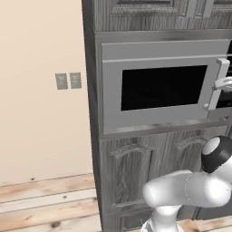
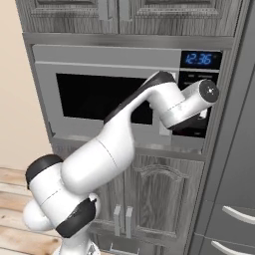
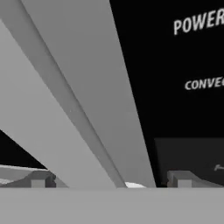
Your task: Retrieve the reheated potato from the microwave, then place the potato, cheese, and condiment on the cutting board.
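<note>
The grey microwave [image 1: 158,86] is built into dark wood cabinets, its dark window door [image 2: 99,97] shut. The door's pale vertical handle [image 1: 222,77] sits at its right side, next to the black control panel [image 3: 188,65]. My gripper [image 3: 110,179] is open and right at the handle [image 3: 87,87], with one fingertip [image 3: 39,179] on each side of the bar and not clamping it. In the right base view my arm reaches up to the panel side of the microwave [image 2: 119,60]. The potato is hidden behind the shut door. The cheese, condiment and cutting board are out of view.
Cabinet doors [image 1: 136,176] stand below the microwave and more cabinets [image 2: 139,12] above it. A beige wall with two outlet plates [image 1: 68,80] lies to the left over wooden floor [image 1: 45,204]. Grey drawers [image 2: 234,214] flank the right.
</note>
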